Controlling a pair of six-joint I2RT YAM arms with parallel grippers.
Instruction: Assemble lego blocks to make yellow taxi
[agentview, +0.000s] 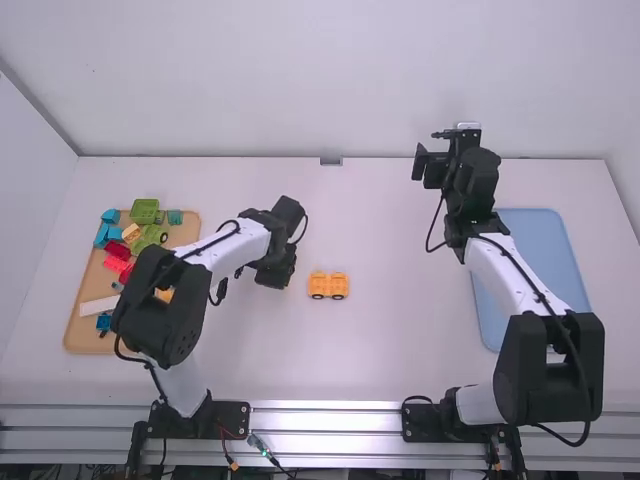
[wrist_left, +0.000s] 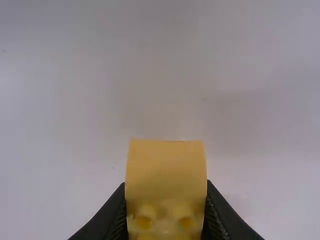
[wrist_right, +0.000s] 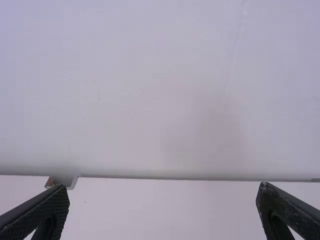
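The left tool holds a yellow block snugly; the yellow wheeled base sits on the table, near that tool on its right; the right tool is spread wide; the block should be squared over the base (a skewed start could tip it), then pressed evenly straight down.

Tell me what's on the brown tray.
The tray holds green, blue, red and yellow blocks and a white one. The left arm covers part of it; anything beneath is hidden.
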